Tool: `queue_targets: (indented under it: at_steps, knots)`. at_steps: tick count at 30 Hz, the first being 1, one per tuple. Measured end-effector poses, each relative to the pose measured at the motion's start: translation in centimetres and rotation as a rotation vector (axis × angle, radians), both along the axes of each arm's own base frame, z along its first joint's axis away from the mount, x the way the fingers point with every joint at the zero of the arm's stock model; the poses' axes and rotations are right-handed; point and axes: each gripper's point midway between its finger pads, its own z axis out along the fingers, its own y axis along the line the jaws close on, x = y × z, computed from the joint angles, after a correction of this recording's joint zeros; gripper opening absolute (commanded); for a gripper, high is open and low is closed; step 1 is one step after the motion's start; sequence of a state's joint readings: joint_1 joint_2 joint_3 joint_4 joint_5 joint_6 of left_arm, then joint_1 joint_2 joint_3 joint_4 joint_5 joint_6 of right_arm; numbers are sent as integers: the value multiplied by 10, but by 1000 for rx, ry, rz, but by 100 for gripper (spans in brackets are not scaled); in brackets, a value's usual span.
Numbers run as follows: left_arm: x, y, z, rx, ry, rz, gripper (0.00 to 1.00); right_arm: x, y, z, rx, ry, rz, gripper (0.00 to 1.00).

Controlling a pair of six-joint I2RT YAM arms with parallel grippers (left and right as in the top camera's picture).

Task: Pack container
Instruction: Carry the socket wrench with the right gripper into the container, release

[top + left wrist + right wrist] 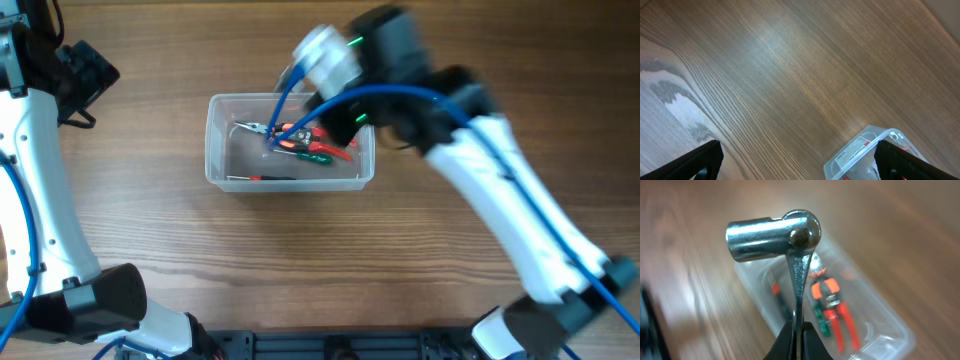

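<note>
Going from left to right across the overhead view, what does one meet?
Black left pincer, clear plastic rectangular container, white right arm link. The right pincer, holding a steel wrench, overlaps the container: left out.

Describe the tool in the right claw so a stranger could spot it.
Find the clear container on the wooden table; the right claw hovers above it. It grips a slim steel wrench with a cylindrical head. Unlike the orange- and green-handled tools inside, it is bare metal.

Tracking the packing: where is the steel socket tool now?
Right wrist view: the socket tool is pinched in the right end effector, above the container holding orange pliers.
</note>
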State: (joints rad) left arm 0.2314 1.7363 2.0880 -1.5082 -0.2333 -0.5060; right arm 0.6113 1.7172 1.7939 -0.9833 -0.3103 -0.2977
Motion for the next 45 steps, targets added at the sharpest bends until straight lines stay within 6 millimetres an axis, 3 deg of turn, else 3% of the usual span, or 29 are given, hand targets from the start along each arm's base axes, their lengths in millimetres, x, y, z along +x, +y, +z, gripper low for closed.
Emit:
queue_targets:
  at_steps: [3, 8, 14, 23, 33, 35, 36, 37, 45]
  knots:
    - [0, 0, 0, 0, 0, 0, 100, -5, 17, -52, -114, 12, 160, 4]
    - [0, 0, 0, 0, 0, 0, 100, 12, 28, -121, -238, -2, 316, 4]
    - [0, 0, 0, 0, 0, 0, 100, 24, 33, -178, -307, 8, 394, 4]
    - [0, 0, 0, 0, 0, 0, 100, 36, 44, -199, -310, -28, 416, 4]
    - [0, 0, 0, 0, 0, 0, 100, 12, 70, -221, -326, -15, 493, 4]
    - [0, 0, 0, 0, 0, 0, 100, 11, 72, -227, -334, -12, 492, 17]
    - [0, 0, 0, 0, 0, 0, 100, 11, 72, -228, -336, -10, 488, 35]
    - [0, 0, 0, 0, 0, 0, 100, 12, 71, -229, -339, -8, 483, 45]
    - [0, 0, 0, 0, 0, 0, 100, 18, 65, -230, -359, 26, 376, 40]
